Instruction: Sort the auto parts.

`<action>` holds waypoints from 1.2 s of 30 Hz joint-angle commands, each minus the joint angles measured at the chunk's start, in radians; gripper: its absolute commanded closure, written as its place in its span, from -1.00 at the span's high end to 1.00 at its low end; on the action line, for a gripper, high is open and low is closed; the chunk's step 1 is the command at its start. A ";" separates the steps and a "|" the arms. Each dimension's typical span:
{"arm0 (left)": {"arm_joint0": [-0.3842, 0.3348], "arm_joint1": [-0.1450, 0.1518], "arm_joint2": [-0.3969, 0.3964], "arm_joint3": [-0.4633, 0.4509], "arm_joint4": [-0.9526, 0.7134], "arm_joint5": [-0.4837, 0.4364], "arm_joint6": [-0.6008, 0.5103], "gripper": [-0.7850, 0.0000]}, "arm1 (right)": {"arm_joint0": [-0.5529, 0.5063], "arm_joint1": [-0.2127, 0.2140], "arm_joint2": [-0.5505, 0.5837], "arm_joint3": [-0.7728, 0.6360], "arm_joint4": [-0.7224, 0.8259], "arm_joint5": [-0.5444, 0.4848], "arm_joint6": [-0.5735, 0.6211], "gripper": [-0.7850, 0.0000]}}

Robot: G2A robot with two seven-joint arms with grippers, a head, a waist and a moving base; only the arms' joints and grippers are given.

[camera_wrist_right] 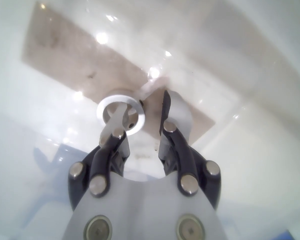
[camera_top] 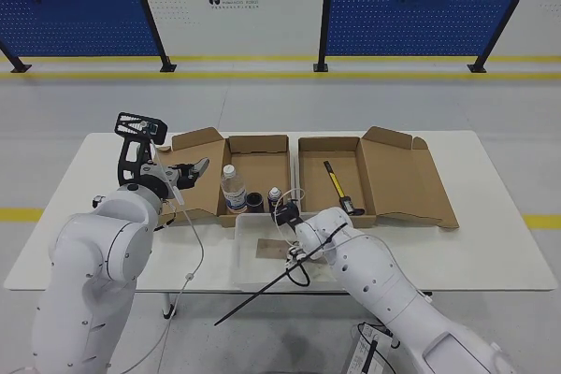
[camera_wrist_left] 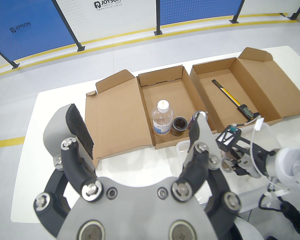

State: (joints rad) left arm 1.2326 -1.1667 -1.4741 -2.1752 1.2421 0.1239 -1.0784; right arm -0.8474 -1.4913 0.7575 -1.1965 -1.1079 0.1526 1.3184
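A silver metal ring lies on the floor of a white tray at the table's front middle. My right gripper is down in that tray, open, with one finger through the ring and the other outside it, a gap from the ring's wall. My left gripper hangs open and empty above the flap of the left cardboard box. That box holds a water bottle, a black cylinder and a small can. In the right box lies a yellow and black caliper.
Both boxes stand side by side at the table's middle with lids folded outward. A brown label is stuck to the tray's floor. A thin black strap sticks out from my right arm over the table's front edge. Bare tabletop lies at the far left and right.
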 commanded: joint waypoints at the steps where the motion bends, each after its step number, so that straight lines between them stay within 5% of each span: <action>1: 0.000 0.000 0.000 0.000 0.000 0.000 0.000 1.00 | 0.002 -0.001 0.001 0.004 0.001 -0.002 -0.001 -0.48; 7: 0.000 0.000 0.000 0.000 0.000 0.000 0.000 1.00 | 0.006 -0.007 0.000 0.011 0.002 -0.006 0.000 -1.00; 21: 0.000 0.000 0.000 0.000 0.000 0.000 0.000 1.00 | -0.019 0.003 0.061 -0.087 0.028 -0.028 0.000 -1.00; 36: 0.000 0.000 0.000 0.000 0.000 0.000 0.000 1.00 | -0.251 0.076 0.382 -0.464 0.299 -0.165 -0.051 -1.00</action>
State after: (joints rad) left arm 1.2326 -1.1667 -1.4741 -2.1752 1.2421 0.1239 -1.0784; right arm -1.0849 -1.4181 1.1177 -1.6523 -0.8577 0.0037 1.2778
